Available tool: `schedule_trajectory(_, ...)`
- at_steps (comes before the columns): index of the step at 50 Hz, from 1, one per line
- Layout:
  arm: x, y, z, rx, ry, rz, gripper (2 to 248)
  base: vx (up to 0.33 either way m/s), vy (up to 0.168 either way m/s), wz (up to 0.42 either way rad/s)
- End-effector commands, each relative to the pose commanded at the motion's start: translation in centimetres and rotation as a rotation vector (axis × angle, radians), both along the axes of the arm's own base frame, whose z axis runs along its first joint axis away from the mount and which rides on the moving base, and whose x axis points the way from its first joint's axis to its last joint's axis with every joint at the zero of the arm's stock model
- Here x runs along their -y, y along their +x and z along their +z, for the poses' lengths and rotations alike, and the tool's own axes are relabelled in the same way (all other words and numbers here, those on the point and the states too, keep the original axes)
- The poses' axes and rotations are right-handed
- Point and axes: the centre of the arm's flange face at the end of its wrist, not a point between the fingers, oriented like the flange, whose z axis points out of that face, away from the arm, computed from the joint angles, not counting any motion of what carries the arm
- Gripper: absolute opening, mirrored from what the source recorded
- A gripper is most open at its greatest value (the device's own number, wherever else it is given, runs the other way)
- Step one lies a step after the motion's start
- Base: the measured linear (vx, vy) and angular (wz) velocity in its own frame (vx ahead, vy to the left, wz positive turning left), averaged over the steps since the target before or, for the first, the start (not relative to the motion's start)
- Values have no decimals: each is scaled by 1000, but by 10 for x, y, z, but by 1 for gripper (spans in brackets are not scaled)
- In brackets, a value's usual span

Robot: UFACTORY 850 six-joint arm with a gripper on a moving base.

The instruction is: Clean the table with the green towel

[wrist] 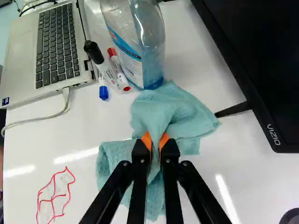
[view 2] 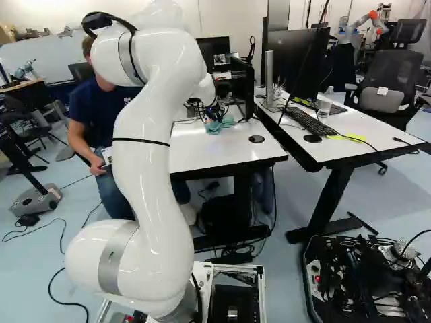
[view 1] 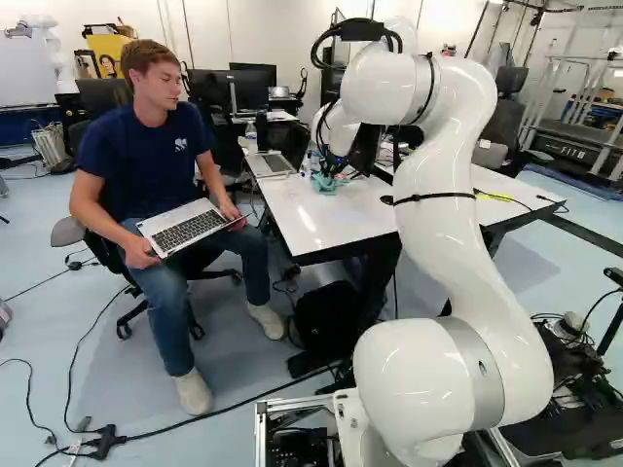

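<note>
Towel [wrist: 187, 114] in closed jaws, labelled bottle [wrist: 148, 51], lettered monitor [wrist: 261, 60]

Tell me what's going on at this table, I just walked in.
A robot arm's gripper has a green towel pinched between its two fingers, with the cloth bunched on the white table, seemingly to clean it. A red marker drawing is on the surface to one side of the towel, not wiped off. A bottle stands just ahead of the cloth. A person sits beside the table, holding an open laptop.
</note>
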Motion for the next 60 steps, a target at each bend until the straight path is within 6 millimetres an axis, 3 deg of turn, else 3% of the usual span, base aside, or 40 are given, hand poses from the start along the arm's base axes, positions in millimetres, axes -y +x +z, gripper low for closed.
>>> schedule_trajectory(23,0,9,-1,10,0,1,39,0,0,0)
schedule_trajectory(60,0,-52,6,-52,2,-3,39,0,0,0)
